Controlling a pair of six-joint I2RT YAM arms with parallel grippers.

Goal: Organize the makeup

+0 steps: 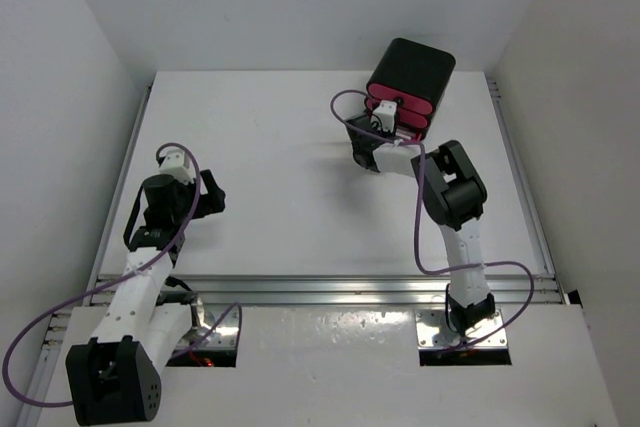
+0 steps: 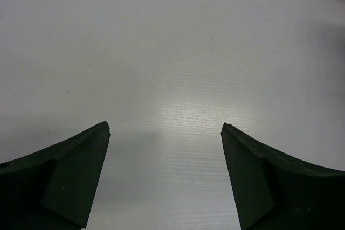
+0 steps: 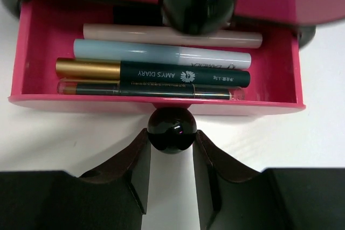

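Now your right claw [image 3: 171,137] clamps the knob [image 3: 172,129] of the open drawer [image 3: 33,52], pencils [image 3: 161,65] inside, left claw [image 2: 164,127] spread above the bench [image 2: 161,36].

**Setting.** We read this as a robotics laboratory test cell. A bare white table [image 1: 280,177] stands closed in on three sides by plain white panels [image 1: 60,97], possibly foam board, though the material is not resolved. An aluminium rail [image 1: 330,290] runs along its near edge. The left arm [image 1: 135,292] and right arm [image 1: 460,217] rise from metal plates [image 1: 430,337] and trail purple cables [image 1: 417,237]. We note one household object, a black box with pink drawers [image 1: 410,72].
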